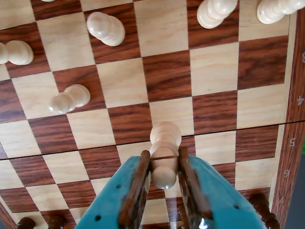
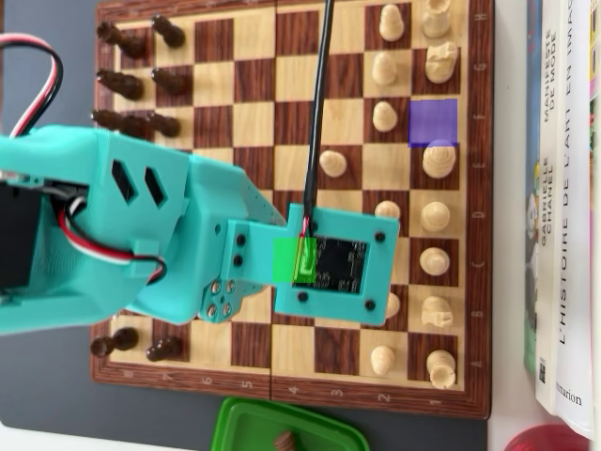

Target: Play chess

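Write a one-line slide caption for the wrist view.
Teal end effector grips a light wooden pawn above the chessboard, with other light pieces standing on squares ahead.

both views are bright and evenly lit, with soft, faint shadows. in the wrist view the board point(image 1: 162, 95) is fairly sharp, while the gripper point(image 1: 164, 191) close to the lens is soft, with a small glint near the bottom edge. the overhead view is slightly soft; the books point(image 2: 563, 207) look washed out.

book spine point(image 2: 568, 282) "L'HISTOIRE DE L'ART", chessboard border point(image 1: 294, 143) "5"
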You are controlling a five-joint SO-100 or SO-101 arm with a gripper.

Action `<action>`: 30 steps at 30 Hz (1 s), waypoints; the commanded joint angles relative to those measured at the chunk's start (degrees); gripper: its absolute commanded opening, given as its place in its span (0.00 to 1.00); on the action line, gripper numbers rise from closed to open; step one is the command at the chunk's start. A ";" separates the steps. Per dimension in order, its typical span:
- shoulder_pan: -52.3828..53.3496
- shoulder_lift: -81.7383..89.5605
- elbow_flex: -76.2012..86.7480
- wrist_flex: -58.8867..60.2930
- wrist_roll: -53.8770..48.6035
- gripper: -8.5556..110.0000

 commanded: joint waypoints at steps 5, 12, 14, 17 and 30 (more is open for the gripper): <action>2.37 2.20 1.67 -6.24 -2.55 0.13; 2.64 -0.88 2.46 -8.44 -2.64 0.13; 2.64 -1.93 2.46 -8.44 -2.64 0.13; 2.64 -3.43 2.46 -8.44 -2.72 0.13; 2.64 -4.22 2.90 -7.91 -2.72 0.13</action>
